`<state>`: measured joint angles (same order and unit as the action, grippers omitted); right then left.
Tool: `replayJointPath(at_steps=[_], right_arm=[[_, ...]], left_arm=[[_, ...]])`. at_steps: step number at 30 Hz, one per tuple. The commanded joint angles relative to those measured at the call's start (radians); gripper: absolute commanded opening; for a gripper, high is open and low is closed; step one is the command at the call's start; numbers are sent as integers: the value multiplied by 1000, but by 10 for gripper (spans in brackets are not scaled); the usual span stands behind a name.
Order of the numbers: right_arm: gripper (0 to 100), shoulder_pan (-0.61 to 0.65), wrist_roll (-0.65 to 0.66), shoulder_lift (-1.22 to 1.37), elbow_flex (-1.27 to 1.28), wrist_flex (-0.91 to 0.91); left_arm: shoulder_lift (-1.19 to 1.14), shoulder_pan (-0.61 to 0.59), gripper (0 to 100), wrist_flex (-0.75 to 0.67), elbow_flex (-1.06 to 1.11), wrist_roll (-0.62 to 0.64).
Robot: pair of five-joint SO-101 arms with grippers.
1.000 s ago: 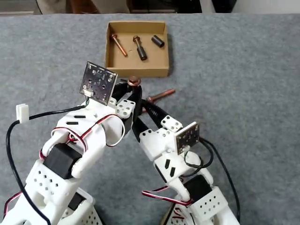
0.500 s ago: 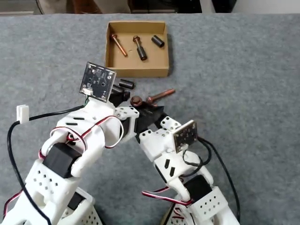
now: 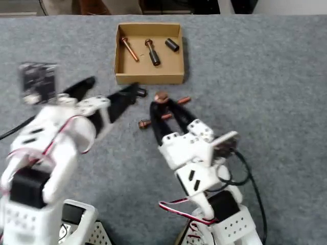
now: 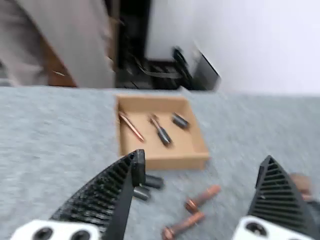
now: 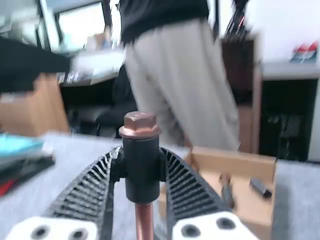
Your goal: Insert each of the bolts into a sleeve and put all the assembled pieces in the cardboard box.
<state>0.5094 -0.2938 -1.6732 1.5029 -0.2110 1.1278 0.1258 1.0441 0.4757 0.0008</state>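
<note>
Item: sleeve [image 5: 141,170] with bolt [image 5: 141,125] seated, was held clamped upright by the right gripper [image 3: 162,103], near the cardboard box [image 3: 149,78]. The left gripper [image 3: 113,86], alongside a second earlier, was swung aside, fingers spread, empty. Insertion was judged done; boxing remained.

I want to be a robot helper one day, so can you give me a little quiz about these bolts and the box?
1. True or false: the left jaws are shut on a bolt.
2. What do the right jaws hold? A) a bare sleeve B) a bolt in a sleeve C) nothing
3. How many bare bolts lie on the table outside the box?
Key: 1 false, they are wide open; 2 B; 3 two.
</note>
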Motion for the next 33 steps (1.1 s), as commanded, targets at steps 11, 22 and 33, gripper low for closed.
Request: replayJointPath(at_steps=[11, 22, 33], right_arm=[[2, -88, -14, 697, -417, 356], [2, -159, -12, 1426, -924, 413], [4, -165, -14, 2051, -1460, 371]], left_arm=[[340, -137, 92, 5, 221, 6], [553, -137, 186, 3, 486, 2], [559, -137, 186, 3, 483, 0]])
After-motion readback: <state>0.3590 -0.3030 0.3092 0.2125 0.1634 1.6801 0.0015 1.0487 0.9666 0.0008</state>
